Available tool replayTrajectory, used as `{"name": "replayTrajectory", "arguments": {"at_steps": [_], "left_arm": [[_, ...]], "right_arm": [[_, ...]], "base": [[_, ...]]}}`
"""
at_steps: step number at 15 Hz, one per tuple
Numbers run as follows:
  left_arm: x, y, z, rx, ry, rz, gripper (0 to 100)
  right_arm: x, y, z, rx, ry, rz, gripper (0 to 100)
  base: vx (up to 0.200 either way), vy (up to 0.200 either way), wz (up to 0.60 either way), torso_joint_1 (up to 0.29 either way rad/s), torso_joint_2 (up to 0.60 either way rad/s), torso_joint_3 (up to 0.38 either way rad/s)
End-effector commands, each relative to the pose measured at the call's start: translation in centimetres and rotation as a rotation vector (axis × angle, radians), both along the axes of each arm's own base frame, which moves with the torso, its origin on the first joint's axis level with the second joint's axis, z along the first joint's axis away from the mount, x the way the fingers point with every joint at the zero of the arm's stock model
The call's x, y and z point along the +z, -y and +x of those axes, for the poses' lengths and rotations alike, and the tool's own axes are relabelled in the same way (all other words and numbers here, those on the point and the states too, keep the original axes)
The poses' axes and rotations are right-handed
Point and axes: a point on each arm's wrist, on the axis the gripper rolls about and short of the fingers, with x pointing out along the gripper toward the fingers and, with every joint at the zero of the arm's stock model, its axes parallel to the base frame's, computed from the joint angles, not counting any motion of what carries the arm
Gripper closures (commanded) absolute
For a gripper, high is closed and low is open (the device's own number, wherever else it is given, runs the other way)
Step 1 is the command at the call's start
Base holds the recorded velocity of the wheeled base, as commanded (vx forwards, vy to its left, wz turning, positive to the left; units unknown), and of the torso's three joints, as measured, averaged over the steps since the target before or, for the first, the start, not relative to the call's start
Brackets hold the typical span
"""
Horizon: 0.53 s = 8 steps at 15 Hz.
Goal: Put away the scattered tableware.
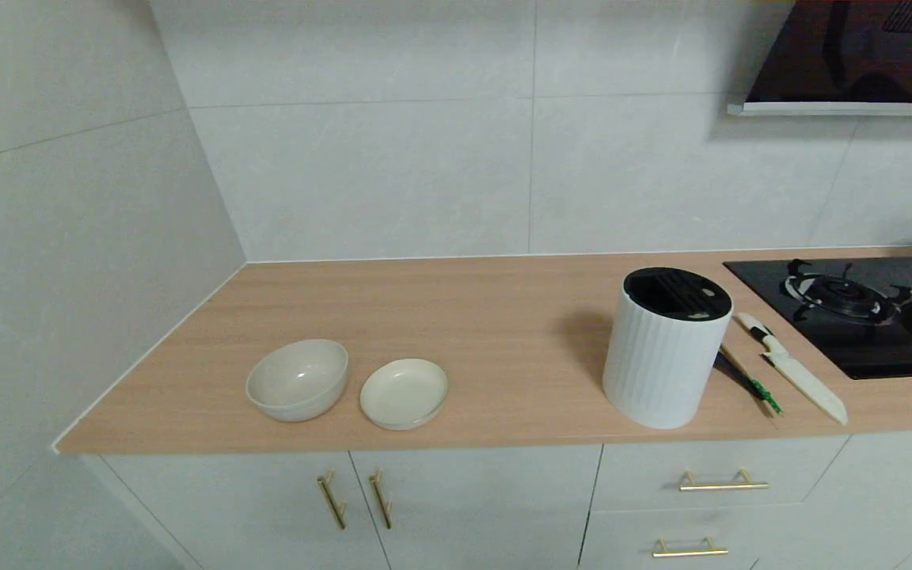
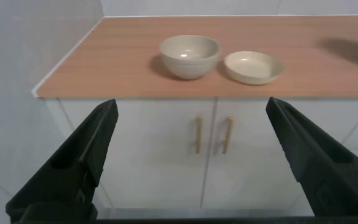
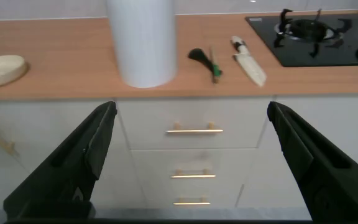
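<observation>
1. Left end effector (image 2: 191, 162) and right end effector (image 3: 191, 162): both wide open, empty, facing the cabinets (image 2: 160, 143).
2. Bowl (image 1: 298, 378) and dish (image 1: 404, 392) sit side by side near the bench (image 1: 495, 317) front edge, with the wall to the left.
3. Bowl and dish are ahead of the left end effector, well apart from it. Holder (image 1: 666, 348) and knife (image 1: 792, 366) are ahead of the right.

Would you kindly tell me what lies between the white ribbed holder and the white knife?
Between the holder and the knife lies a slim utensil with a dark end and a green band, clearest in the right wrist view.
</observation>
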Motion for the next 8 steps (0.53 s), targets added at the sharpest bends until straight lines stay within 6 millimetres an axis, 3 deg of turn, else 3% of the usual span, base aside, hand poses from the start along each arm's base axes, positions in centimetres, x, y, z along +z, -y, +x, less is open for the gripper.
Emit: {"name": "replayTrajectory", "arguments": {"at_steps": [1,8], "left_arm": [[0.02,0.0,0.0,0.001,0.002,0.0,0],[0.01,0.0,0.0,0.001,0.0,0.0,0]], "right_arm": [[0.0,0.0,0.0,0.0,0.0,0.0,0],[0.0,0.0,0.0,0.0,0.0,0.0,0]], "base": [[0.0,0.2,0.0,0.002,0.0,0.007],[0.0,0.2,0.0,0.003,0.0,0.0]]}}
